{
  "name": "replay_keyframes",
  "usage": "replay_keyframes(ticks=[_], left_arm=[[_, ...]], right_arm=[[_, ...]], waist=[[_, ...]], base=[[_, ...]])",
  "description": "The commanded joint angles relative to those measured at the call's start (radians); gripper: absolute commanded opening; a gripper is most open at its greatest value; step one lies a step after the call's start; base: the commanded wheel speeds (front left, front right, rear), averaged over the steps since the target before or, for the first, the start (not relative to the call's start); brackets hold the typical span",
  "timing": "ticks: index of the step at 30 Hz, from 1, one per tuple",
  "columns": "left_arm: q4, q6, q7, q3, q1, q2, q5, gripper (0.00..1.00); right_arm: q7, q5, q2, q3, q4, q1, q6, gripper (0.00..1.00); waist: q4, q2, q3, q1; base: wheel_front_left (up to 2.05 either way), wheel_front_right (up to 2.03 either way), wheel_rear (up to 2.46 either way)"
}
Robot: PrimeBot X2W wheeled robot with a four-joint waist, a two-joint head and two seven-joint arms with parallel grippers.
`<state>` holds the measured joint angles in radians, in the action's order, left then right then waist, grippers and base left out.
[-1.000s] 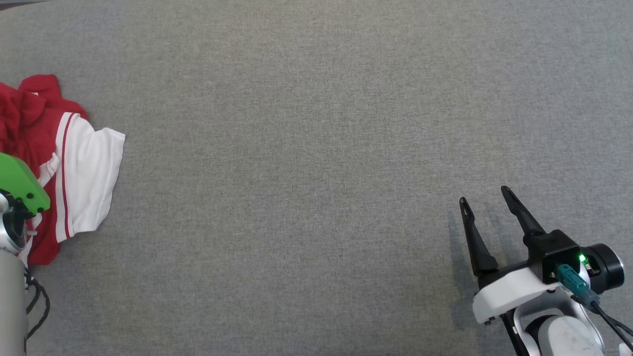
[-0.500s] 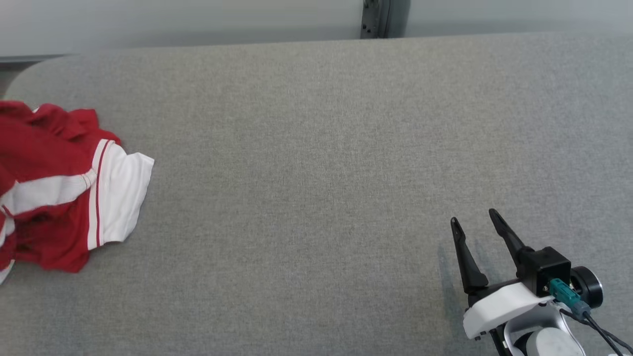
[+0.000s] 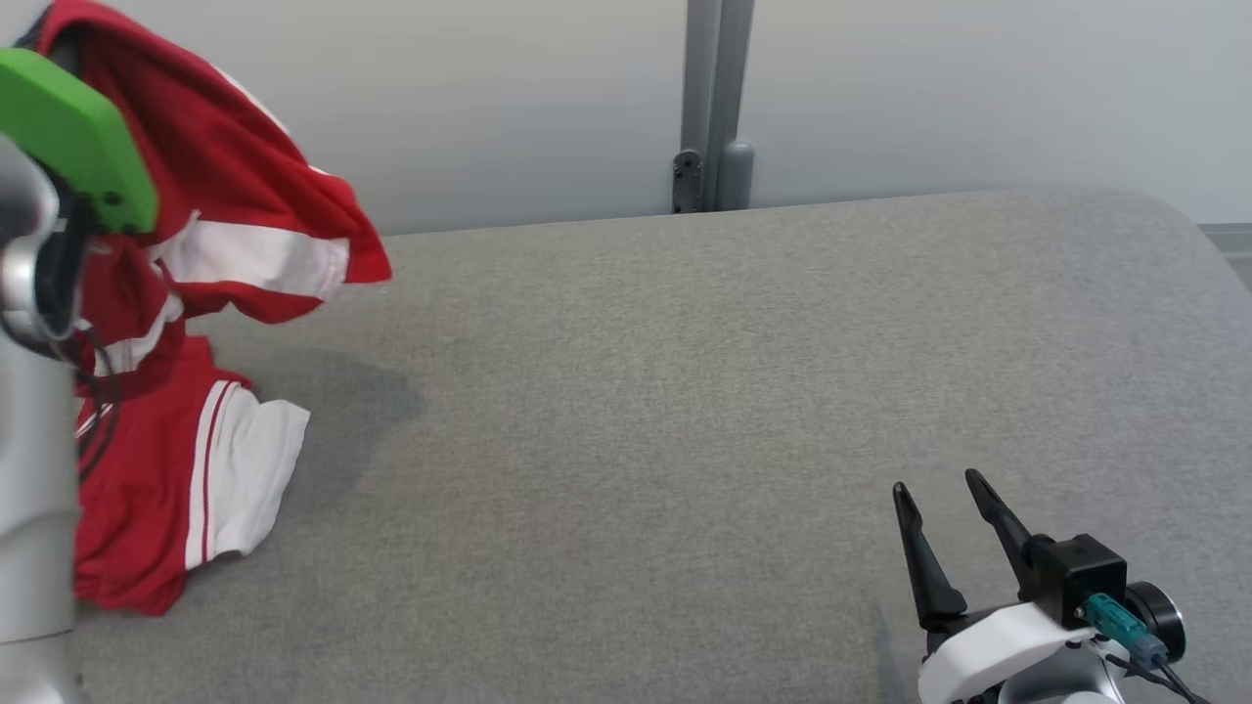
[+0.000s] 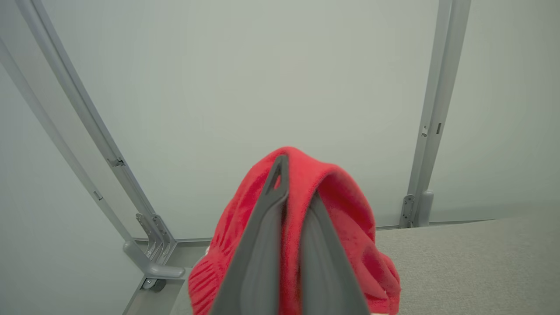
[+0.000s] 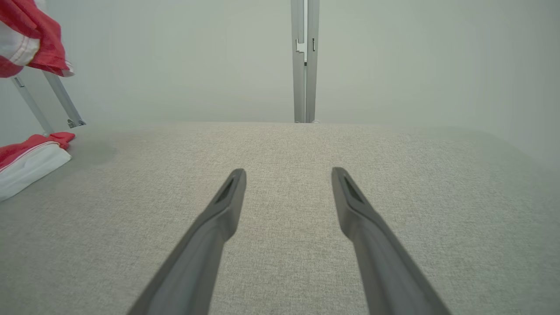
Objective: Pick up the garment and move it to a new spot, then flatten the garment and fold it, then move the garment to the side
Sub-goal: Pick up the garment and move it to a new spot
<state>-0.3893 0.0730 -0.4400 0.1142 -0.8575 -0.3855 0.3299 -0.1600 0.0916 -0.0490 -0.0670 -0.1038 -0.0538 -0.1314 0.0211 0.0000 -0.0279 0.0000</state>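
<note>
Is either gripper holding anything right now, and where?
Left gripper: shut on a bunched red fold of the garment. Right gripper: open, empty.

The garment (image 3: 210, 469) is red with white panels edged in thin red stripes. Under it, the table (image 3: 685, 391) is a flecked mid-grey weave. Beside the garment, a bright green cover (image 3: 73, 137) tops a silver arm (image 3: 34, 508). Well apart from the garment, the right gripper (image 3: 935, 483) has black fingers (image 3: 919, 562), a white housing (image 3: 988, 655) and a teal plug (image 3: 1110, 614).
</note>
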Motion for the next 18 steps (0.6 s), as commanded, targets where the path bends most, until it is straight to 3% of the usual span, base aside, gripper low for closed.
replay_keyframes(ticks=[1,8,18], left_arm=[[0.008,0.009,0.013,0.017,-0.008,0.028,0.014,0.00],[0.028,0.022,0.092,0.080,0.070,0.198,0.088,0.00],[-0.102,0.003,0.185,0.180,0.221,0.306,0.091,0.00]], right_arm=[[0.003,-0.001,-0.003,-0.002,0.002,-0.015,0.001,1.00],[0.039,-0.025,-0.002,-0.017,0.035,-0.026,0.001,1.00],[0.085,-0.045,-0.002,-0.057,0.086,-0.003,0.001,1.00]], waist=[[-0.085,0.0000,-0.053,0.0000],[-0.226,0.0000,-0.045,0.0000],[-0.387,0.0000,0.025,0.0000]], base=[[0.00,0.00,0.00],[0.00,0.00,0.00],[0.00,0.00,0.00]])
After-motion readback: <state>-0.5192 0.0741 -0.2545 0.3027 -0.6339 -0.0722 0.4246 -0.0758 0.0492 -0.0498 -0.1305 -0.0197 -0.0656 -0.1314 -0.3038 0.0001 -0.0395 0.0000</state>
